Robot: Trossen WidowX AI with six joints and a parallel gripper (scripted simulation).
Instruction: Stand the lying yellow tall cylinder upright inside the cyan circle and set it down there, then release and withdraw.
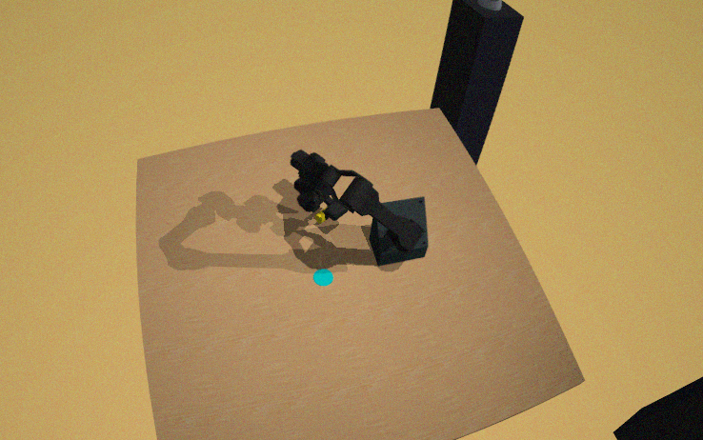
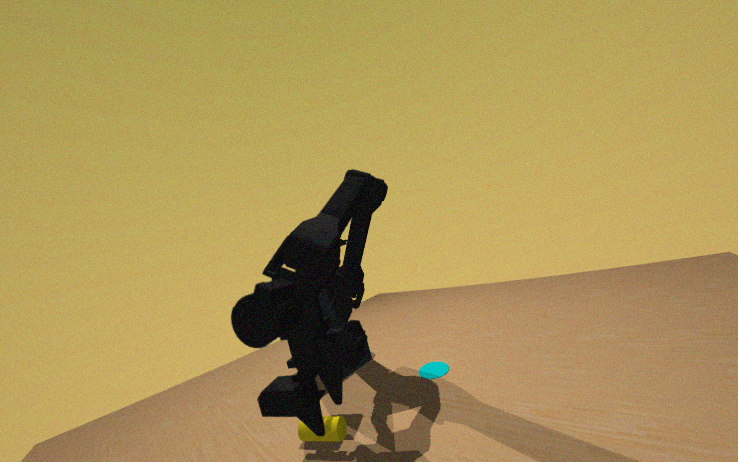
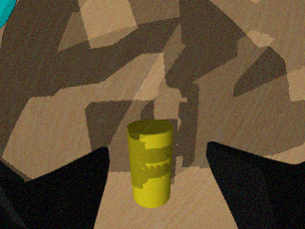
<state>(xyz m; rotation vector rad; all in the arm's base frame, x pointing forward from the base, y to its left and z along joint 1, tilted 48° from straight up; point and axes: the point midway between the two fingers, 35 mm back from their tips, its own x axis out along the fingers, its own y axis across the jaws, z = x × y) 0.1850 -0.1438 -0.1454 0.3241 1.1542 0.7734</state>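
Gripper [image 3: 153, 217] low over table [image 1: 363, 337], jaws spread and empty, one on each side of yellow cylinder [image 3: 152, 162]. I read this as pre-grasp straddle: fingers flank curved sides so closing pinches across its width. Cylinder lies on its side on table, centred in gap, touching neither finger [image 3: 63, 201] as far as wrist view shows. Cyan circle [image 1: 322, 277] sits well apart; I judge lift and tilt yet to come.
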